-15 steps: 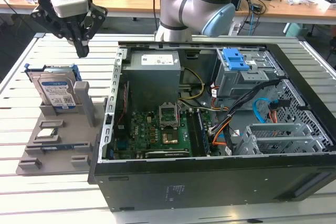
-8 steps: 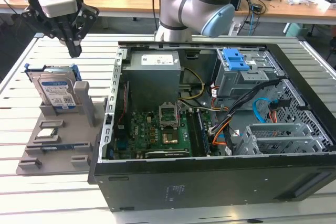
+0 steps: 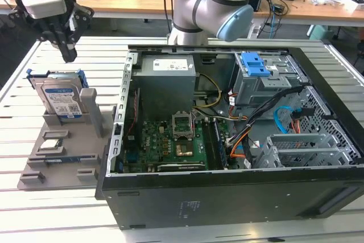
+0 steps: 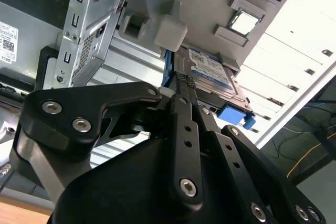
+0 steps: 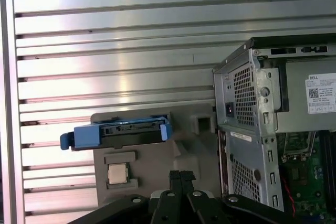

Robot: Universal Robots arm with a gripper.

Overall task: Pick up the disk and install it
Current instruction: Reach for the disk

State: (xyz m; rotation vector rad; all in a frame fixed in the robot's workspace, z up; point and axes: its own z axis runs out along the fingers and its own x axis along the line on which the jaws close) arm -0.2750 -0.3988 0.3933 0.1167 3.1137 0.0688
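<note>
The disk (image 3: 61,99) stands on edge in a grey holder (image 3: 62,160) at the exterior view's left, beside the open computer case (image 3: 227,197). It is silver, with a blue-and-white label and blue side rails. My gripper (image 3: 68,55) hangs above and a little behind the disk, apart from it, its black fingers shut together with nothing between them. In the first wrist view the disk (image 5: 123,132) shows edge-on beyond the gripper (image 5: 181,174). In the second wrist view the gripper (image 4: 182,80) points at the disk's label face (image 4: 212,72).
A small square silver chip (image 3: 51,144) lies in the holder in front of the disk. The case holds a motherboard (image 3: 170,140), a power supply (image 3: 168,78), cables and a blue-latched drive bay (image 3: 254,64). The arm's base (image 3: 210,4) stands behind the case on the slatted table (image 3: 34,214).
</note>
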